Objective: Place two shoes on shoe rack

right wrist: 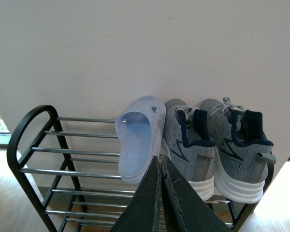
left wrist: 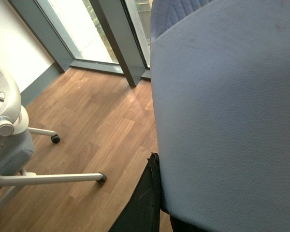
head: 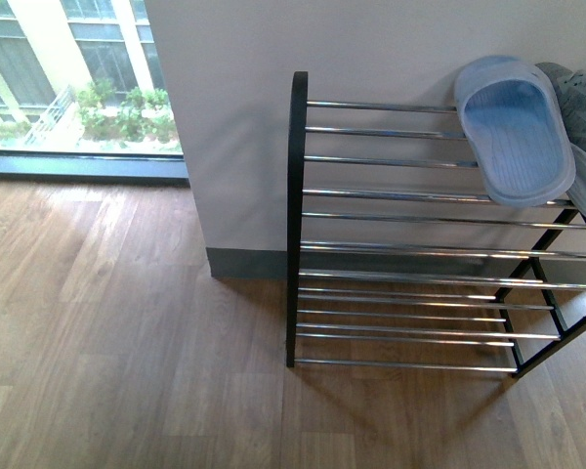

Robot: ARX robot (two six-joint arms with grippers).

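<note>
Front view: we see the shoe rack (head: 410, 234) vs the white wall (head: 234, 127) on wood floor (head: 127, 342), one pale blue slide (head: 513, 127) lying on its top bars at the right end. Right wrist view: same slide (right wrist: 137, 142) sits just beside two grey sneakers (right wrist: 217, 147) on top tier; our right hand (right wrist: 160, 193) is clenched, empty, fingers pressed together. Left wrist view: our left hand (left wrist: 157, 193) grasps the other slide (left wrist: 227, 111), w/ a chair base (left wrist: 19, 145) nearby.
</note>
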